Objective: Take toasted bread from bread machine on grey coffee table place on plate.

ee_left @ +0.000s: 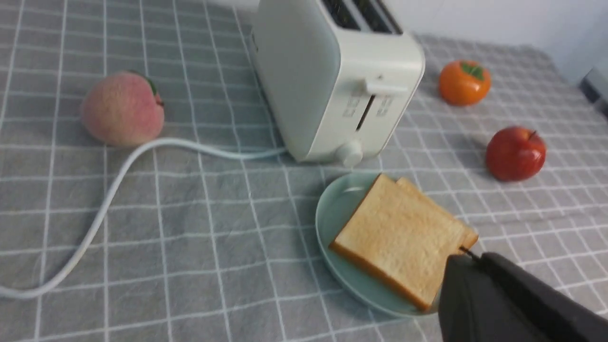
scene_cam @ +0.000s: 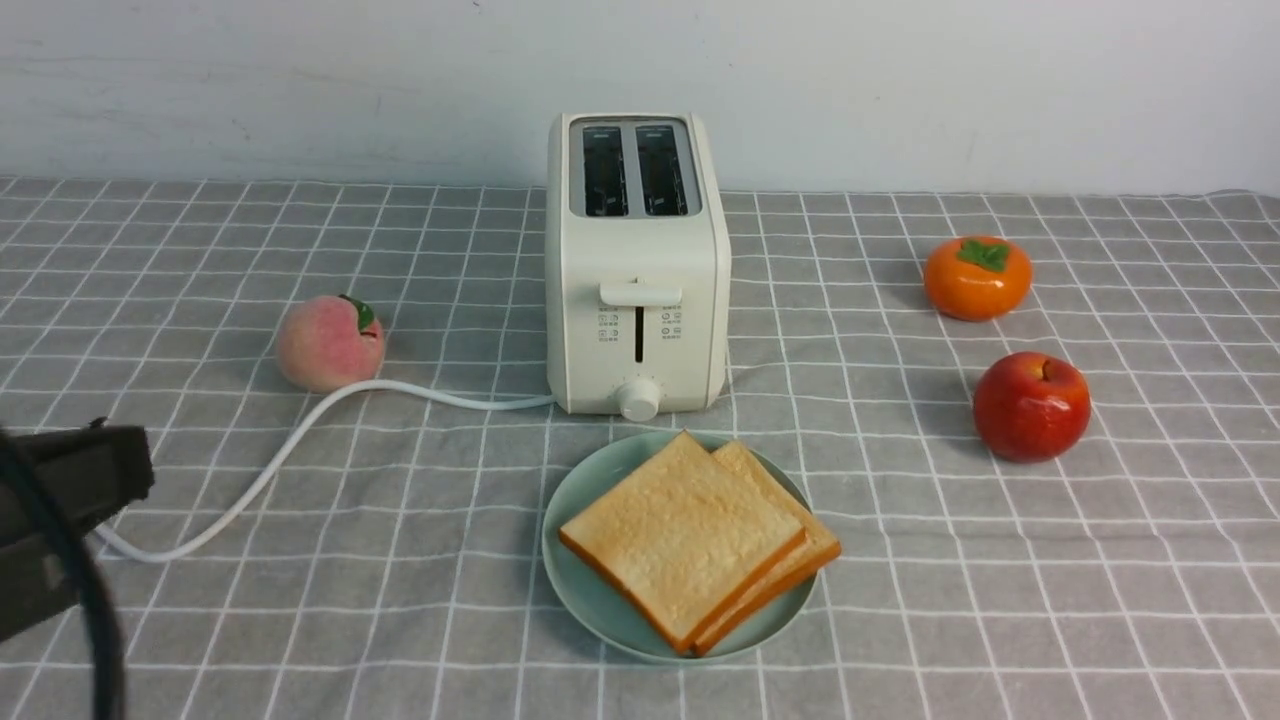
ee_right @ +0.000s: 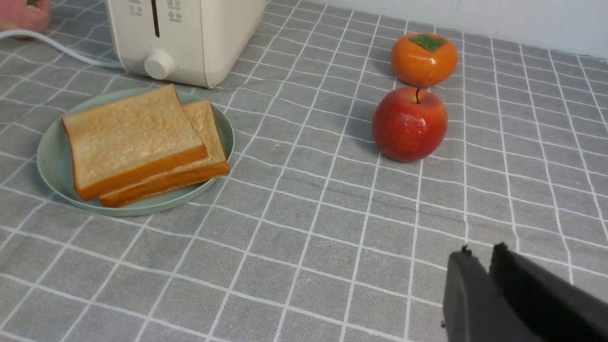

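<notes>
grey checked coffee table [scene_cam: 950, 620], toaster [scene_cam: 640, 300], plate [scene_cam: 585, 610], white cord [scene_cam: 275, 465], peach [scene_cam: 330, 345], persimmon [scene_cam: 978, 280], red apple [scene_cam: 1032, 408] on it

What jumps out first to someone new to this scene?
Probably the two golden slices of toast, overlapping on the pale green plate right in front of the toaster. Next, the bright red apple and orange persimmon, off to the right on the grey checked cloth.
</notes>
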Tool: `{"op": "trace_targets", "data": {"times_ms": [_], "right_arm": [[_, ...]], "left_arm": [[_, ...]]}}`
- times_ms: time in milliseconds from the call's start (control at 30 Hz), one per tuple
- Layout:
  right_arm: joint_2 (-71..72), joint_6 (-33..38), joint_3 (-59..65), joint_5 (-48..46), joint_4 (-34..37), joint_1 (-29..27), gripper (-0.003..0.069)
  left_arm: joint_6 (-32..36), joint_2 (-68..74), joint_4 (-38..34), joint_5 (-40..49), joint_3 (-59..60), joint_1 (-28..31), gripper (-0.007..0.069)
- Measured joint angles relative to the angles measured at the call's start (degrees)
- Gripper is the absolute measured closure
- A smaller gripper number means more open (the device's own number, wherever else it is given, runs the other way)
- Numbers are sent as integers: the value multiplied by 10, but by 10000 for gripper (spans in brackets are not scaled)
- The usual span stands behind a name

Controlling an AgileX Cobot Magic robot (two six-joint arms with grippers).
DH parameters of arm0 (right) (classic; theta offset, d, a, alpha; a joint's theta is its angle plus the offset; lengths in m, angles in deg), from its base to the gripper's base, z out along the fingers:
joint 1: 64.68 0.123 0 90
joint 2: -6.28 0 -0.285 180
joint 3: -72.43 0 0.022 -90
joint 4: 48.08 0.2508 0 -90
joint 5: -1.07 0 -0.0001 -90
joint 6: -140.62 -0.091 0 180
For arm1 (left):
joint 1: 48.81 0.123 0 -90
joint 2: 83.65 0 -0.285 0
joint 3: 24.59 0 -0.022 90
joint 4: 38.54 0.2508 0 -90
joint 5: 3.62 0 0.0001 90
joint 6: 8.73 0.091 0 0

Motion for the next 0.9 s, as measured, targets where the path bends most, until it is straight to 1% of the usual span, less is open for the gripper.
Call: {"op": "trace_targets", "data": {"times_ms": [133, 400, 467, 533, 667, 733, 767, 800, 833, 867, 900], "right_arm": [[0, 0, 0, 0, 0, 0, 574], [0, 0, 0, -2, 0, 0, 555], [0, 0, 0, -2, 1, 0, 553], [0, 0, 0, -2, 1, 0, 551], [0, 0, 0, -3, 2, 0, 545], [0, 0, 0, -3, 2, 0, 545], [0, 0, 0, -3, 2, 0, 545], [0, 0, 0, -3, 2, 0, 542], [0, 0, 0, -3, 2, 0, 540], [0, 0, 0, -4, 2, 0, 539], [1, 0, 0, -3, 3, 0, 538]], "left_arm": [[1, -48, 0, -18, 42, 0, 638], [10, -64, 24, 7, 63, 0, 638], [8, -65, 26, 3, 68, 0, 638], [4, -76, 30, -24, 93, 10, 638], [-11, -170, 30, -122, 211, 88, 638], [-17, -217, 30, -154, 276, 127, 638], [-18, -229, 30, -160, 284, 131, 638], [-19, -267, 30, -175, 334, 157, 638], [-20, -292, 30, -171, 374, 173, 638], [-20, -296, 30, -159, 382, 177, 638], [-20, -301, 30, -128, 388, 182, 638]]}}
